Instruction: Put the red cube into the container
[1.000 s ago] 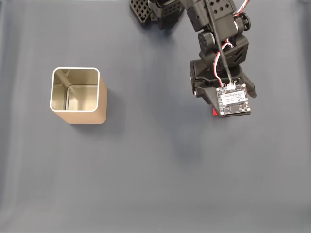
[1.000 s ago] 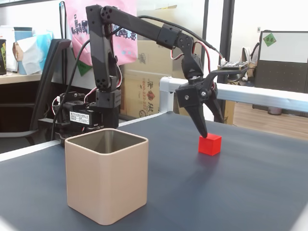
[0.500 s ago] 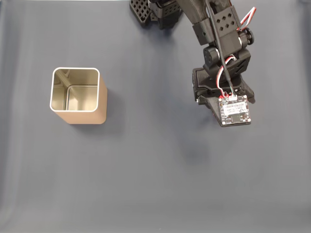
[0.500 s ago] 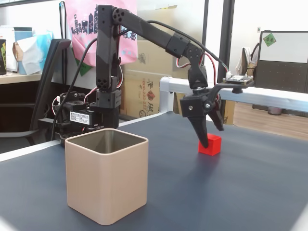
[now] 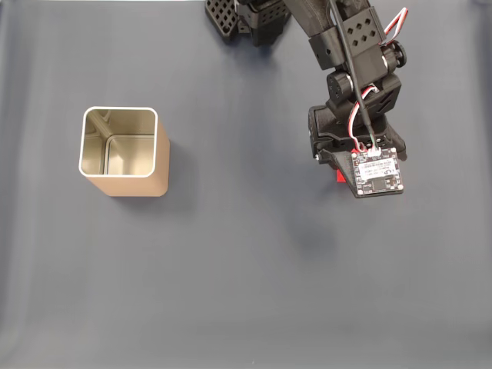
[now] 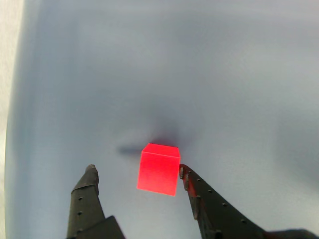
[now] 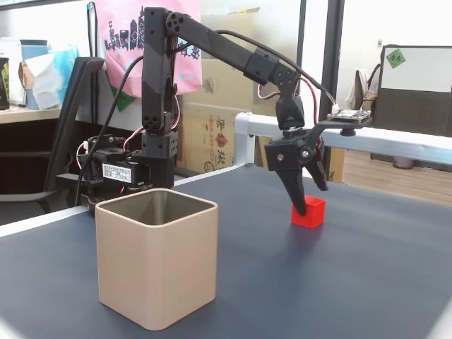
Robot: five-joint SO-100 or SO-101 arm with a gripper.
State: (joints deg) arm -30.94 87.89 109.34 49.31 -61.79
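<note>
Hand (image 6: 137, 175) lower; one red cube (image 6: 158, 169).

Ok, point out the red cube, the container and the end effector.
red cube (image 6: 158, 172): wrist view, on its front face.
container (image 5: 132, 184): a fixed view, on its beige outer wall.
end effector (image 6: 137, 173): wrist view, midway between its open fingertips.

The scene contains 1 red cube (image 6: 158, 170), resting on the tabletop (image 5: 231, 269), and 1 container (image 5: 121, 152), a square tin standing open side up in both fixed views. There is 1 robot arm (image 7: 212, 49) fitted with 1 gripper (image 6: 137, 172) having 2 jaws, both visible in the wrist view, and 1 small circuit board (image 5: 377, 173) is mounted above the gripper. The tabletop count is 1.
</note>
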